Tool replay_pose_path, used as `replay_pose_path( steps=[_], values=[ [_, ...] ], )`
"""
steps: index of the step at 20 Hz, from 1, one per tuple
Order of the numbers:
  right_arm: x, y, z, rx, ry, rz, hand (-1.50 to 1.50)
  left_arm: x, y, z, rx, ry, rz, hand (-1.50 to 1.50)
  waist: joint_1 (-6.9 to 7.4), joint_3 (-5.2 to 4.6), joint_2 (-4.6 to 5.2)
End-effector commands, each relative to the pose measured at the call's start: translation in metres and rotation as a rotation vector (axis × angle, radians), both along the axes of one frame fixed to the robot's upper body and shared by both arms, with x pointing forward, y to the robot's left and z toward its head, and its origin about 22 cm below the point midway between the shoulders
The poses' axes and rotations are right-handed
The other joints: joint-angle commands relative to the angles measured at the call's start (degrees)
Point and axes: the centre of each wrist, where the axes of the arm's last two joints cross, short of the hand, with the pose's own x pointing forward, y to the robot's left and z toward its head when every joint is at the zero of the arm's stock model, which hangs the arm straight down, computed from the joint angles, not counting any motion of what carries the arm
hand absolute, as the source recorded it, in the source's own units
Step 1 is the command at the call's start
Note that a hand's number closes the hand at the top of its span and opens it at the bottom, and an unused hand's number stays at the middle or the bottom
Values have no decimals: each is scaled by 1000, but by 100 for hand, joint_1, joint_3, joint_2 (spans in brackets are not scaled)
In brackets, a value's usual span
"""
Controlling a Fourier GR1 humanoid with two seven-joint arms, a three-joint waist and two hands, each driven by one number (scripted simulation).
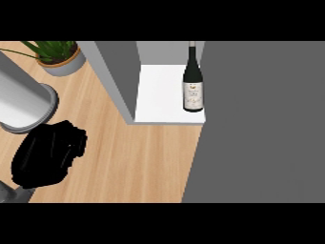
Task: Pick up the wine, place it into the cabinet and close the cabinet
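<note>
the wine bottle (193,81) stands upright on the white floor of the cabinet (161,95), close to the front edge of that floor and at its right side, right by the grey cabinet door (270,124). the door is part open and covers the whole right of the view, so the bottle still shows in the gap. nothing touches the bottle. the left robot hand (49,155) hangs over the wooden desk (144,162) near its left edge, well apart from the cabinet; its black fingers are curled in and hold nothing. a grey forearm runs down from it toward the near left corner. a potted plant (58,55) sits at the far edge of the desk, left of the cabinet's grey side wall. the right robot hand does not show.
</note>
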Motion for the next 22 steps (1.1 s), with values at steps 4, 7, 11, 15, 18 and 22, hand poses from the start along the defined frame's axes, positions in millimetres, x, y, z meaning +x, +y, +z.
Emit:
replay_pose_path(
  steps=[4,7,11,15,18,22],
  values=[
    [-34,37,17,56,5,193,150,-7,57,27,2,-18,62,-150,18,-8,-6],
    [-50,55,22,66,23,247,150,-21,81,7,-41,5,91,-150,-10,-13,-15],
    [-45,89,22,-47,44,294,150,-24,104,18,-54,7,141,-150,61,-18,-26],
    [-57,116,19,-38,47,323,150,-18,130,32,-23,3,182,-150,42,-21,-33],
    [-44,141,5,-13,13,265,150,-28,150,20,-40,-14,182,-150,124,-27,-16],
    [-37,149,12,44,-32,196,150,-28,159,21,-15,1,161,-150,135,-33,-8]
  ],
)
